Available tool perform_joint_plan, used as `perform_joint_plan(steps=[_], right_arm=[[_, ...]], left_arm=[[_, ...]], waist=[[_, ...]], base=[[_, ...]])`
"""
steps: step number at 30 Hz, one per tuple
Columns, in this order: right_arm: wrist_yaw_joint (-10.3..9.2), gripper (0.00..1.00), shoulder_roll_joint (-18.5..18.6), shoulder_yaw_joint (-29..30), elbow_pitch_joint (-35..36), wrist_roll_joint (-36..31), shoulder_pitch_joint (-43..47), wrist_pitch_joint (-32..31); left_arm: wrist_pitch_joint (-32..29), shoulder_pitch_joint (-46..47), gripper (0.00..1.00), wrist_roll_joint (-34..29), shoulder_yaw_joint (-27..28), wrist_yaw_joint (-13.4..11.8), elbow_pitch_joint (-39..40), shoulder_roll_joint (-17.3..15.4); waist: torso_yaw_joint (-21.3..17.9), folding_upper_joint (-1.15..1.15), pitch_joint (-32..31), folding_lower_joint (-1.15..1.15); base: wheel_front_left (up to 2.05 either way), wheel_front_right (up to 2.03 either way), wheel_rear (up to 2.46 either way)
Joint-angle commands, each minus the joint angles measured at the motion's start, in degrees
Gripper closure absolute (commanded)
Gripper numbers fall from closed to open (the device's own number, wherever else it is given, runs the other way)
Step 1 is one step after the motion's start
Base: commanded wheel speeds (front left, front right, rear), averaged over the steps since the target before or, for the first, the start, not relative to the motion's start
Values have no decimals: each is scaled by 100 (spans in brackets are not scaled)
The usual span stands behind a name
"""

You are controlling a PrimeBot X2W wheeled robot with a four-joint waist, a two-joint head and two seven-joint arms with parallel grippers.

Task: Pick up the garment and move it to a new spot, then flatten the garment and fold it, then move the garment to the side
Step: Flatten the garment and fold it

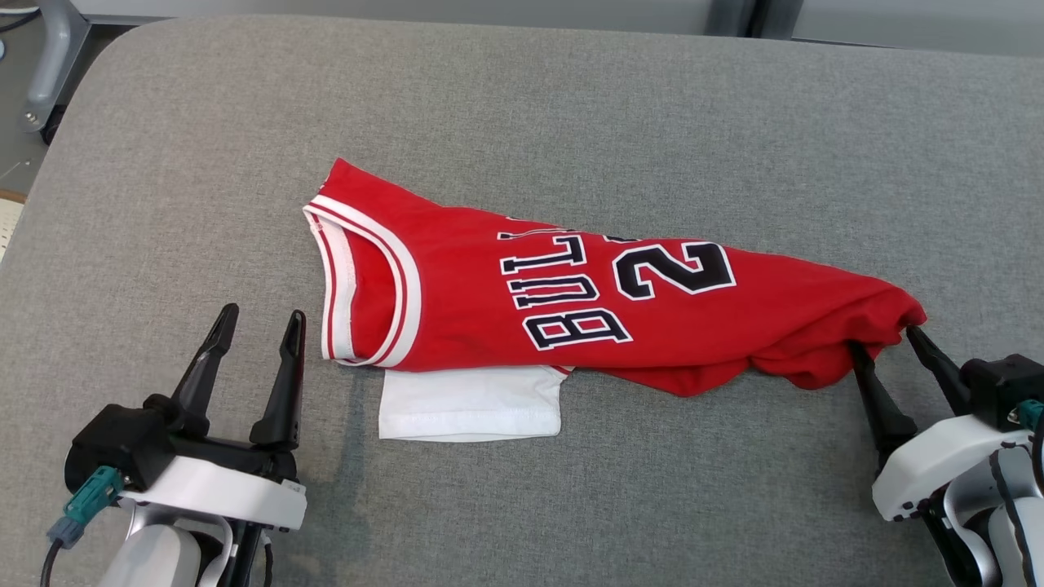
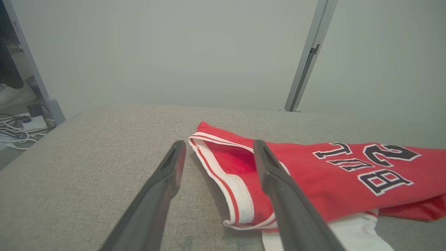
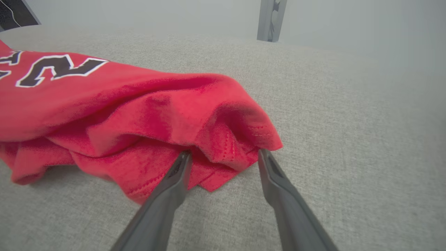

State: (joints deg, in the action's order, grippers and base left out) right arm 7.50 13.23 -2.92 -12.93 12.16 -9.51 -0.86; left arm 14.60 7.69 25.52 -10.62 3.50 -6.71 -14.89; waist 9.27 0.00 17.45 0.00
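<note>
Red jersey [image 1: 571, 293] lying rumpled across the middle of my grey fabric-topped table [image 1: 571, 106], both grippers released.

Its white-trimmed opening faces my left gripper [image 1: 263, 311], which sits just beside it with fingers spread, holding nothing. A white cloth panel [image 1: 469, 403] pokes out from under the near edge. At the other end the hem is bunched, and my right gripper [image 1: 883, 338] has its fingers wide apart on either side of that bunch, tips at the fabric's edge but not clenched on it. The black lettering reads sideways from my head view.
</note>
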Motion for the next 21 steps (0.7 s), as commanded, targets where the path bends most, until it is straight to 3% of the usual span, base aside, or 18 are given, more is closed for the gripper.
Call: perform_joint_plan(steps=[1,2,10,13,21], right_arm=[[-1,64,84,-65,-129,16,-150,118],[-1,100,92,-89,-211,23,-194,157],[-1,100,189,-334,107,148,96,370],[-1,100,289,-357,509,211,306,395],[-1,100,72,-235,1559,253,844,51]], left_arm=[[33,167,0,-36,25,28,-34,12],[38,162,0,-48,27,41,-50,16],[63,40,0,-75,162,32,-152,27],[65,4,0,-85,227,35,-146,29],[68,-73,0,-138,308,29,-100,16]], waist=[[-4,0,12,0],[-2,0,10,0],[-143,0,-117,0],[-277,0,-188,0],[-464,0,-325,0]], base=[[0,0,0],[0,0,0],[0,0,0],[0,0,0],[0,0,0]])
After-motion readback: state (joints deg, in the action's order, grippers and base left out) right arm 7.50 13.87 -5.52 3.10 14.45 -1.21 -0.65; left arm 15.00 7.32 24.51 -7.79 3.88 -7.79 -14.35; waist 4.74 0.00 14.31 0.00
